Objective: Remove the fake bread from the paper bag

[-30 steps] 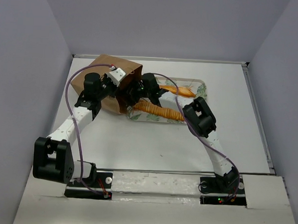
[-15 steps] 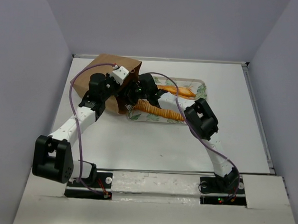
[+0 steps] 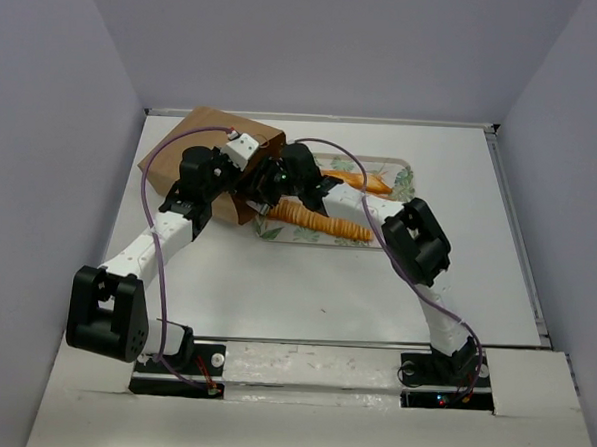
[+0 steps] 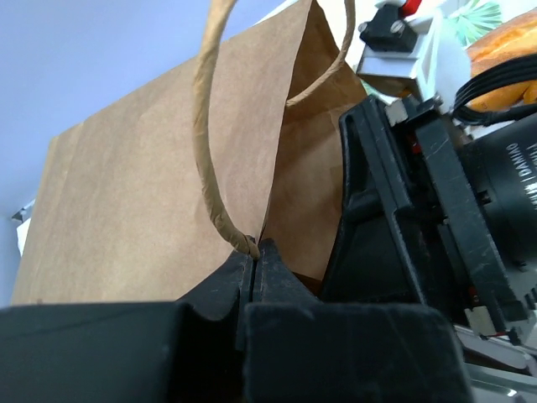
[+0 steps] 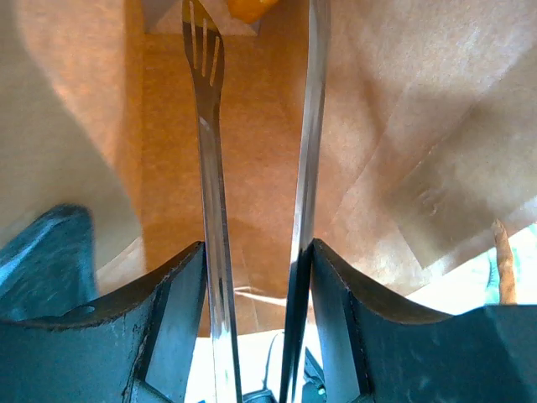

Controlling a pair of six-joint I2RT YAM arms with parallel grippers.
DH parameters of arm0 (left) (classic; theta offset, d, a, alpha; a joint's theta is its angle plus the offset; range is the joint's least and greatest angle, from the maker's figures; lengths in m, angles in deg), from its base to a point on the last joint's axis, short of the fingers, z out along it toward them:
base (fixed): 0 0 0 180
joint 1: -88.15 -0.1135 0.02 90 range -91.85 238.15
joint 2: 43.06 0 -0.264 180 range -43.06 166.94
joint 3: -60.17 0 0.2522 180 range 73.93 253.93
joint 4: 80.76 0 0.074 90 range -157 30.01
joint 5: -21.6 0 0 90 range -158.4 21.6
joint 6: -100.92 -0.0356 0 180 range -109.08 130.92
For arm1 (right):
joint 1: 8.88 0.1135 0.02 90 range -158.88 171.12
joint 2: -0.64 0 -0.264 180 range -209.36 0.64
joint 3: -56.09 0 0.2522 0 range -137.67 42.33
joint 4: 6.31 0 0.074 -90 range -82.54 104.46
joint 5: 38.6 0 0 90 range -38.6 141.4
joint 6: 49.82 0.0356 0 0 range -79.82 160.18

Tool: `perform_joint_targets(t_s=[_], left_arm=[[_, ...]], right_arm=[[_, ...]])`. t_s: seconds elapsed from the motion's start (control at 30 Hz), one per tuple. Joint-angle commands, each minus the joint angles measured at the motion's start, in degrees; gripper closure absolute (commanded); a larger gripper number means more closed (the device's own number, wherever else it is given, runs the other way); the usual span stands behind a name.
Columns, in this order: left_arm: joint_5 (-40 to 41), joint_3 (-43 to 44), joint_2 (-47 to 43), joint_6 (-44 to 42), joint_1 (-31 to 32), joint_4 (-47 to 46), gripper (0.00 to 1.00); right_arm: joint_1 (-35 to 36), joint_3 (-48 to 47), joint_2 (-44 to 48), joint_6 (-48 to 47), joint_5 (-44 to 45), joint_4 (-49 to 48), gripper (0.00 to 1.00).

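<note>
The paper bag (image 3: 188, 143) lies on its side at the far left of the bench (image 3: 325, 285), its mouth turned toward the tray (image 3: 405, 173) just beside it. The left gripper (image 4: 253, 259) is closed, its fingertips pressed together on the rim of the paper bag, right where one end of the cord handle (image 4: 205, 126) is fixed. That handle loops up and away from the fingers, and the brown paper spreads out behind it.

The right gripper (image 5: 256, 248) is at the mouth of the bag and clamps a pair of metal tongs (image 5: 210, 168), one arm against each finger. The tongs reach deep into the bag, with one arm slotted like a fork and the other plain. At the far end of the bag, between the tips of the tongs, the orange end of a loaf (image 5: 250, 8) shows. Whether the tongs touch it cannot be told.

Two more pieces of bread are out of the bag and lie on the tray. A baguette (image 3: 359, 179) rests along its far side, and a ribbed loaf (image 3: 328, 224) lies along its near side, slanting toward the mouth of the bag. The two are apart from each other
</note>
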Motion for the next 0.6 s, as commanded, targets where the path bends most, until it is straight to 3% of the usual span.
perform_joint_targets(t_s=[0.0, 0.27, 0.57], left_arm=[[-4.32, 1.10, -2.46, 1.82, 0.43, -1.97, 1.00], [-7.76, 0.67, -3.52, 2.26, 0.61, -1.01, 1.00], [-13.74, 0.05, -5.80, 4.63, 0.61, -1.53, 1.00]], right_arm=[[0.53, -4.65, -3.07, 0.73, -2.60, -1.48, 0.44], [0.53, -13.19, -7.21, 0.91, -3.49, -1.84, 0.41], [-0.70, -12.93, -9.94, 4.43, -3.23, -5.18, 0.39]])
